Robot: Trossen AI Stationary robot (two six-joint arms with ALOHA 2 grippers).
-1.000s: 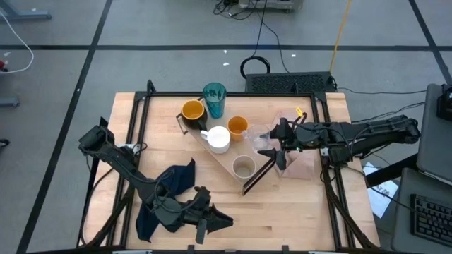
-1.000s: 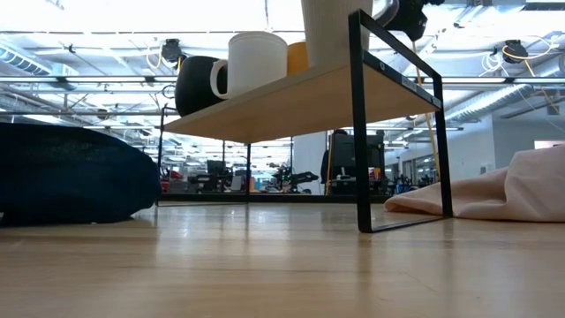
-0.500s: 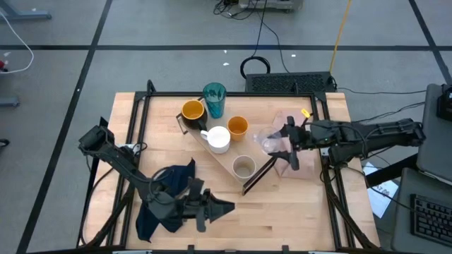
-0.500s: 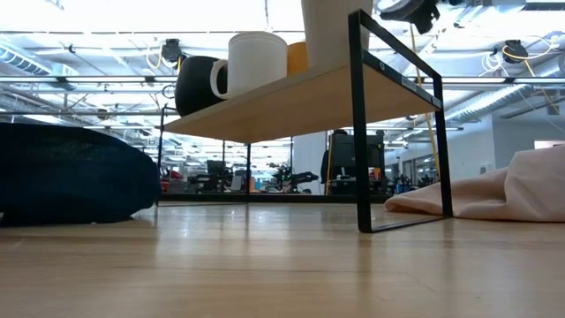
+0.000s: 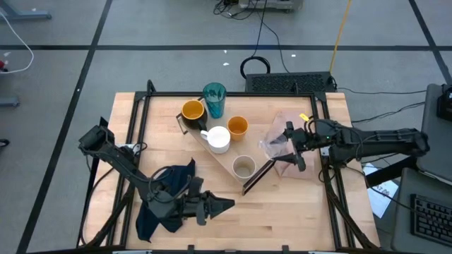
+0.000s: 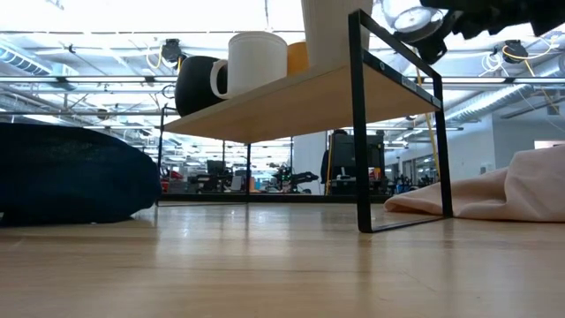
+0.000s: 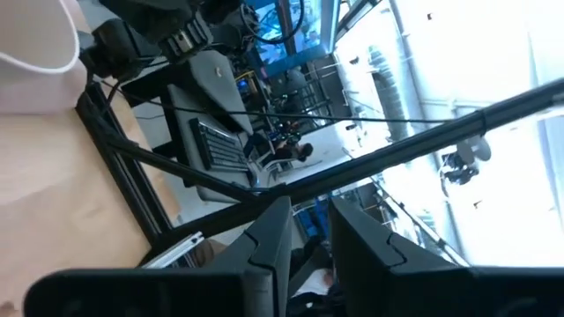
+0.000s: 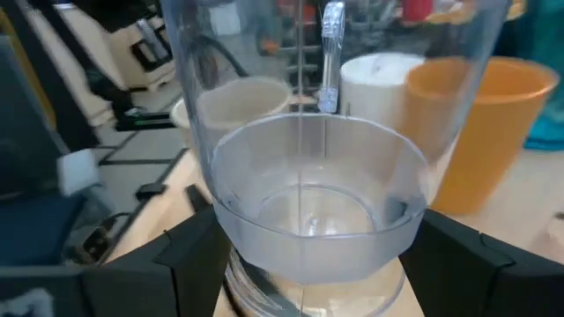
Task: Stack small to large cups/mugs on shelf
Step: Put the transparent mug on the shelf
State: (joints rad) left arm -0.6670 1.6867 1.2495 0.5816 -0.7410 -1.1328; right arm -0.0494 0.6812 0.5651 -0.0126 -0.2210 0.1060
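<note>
While right pincer (image 5: 284,148) clamps clear cup (image 5: 272,144) beside shelf (image 5: 227,161), arm outstretched; left pincer (image 5: 220,205) nearly together

Right gripper (image 5: 288,146) at three o'clock grips the small clear cup (image 8: 308,167); left gripper (image 5: 224,205) idles at six o'clock, fingers nearly closed.

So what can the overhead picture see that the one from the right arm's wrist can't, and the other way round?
Only the overhead view shows the teal tumbler, the yellow mug, the dark cloth and the left claw high over the table's near side. Only the wrist view shows the clear cup close up, clamped between the right claw's fingers. Both show the orange cup, white mug and beige cup.
</note>
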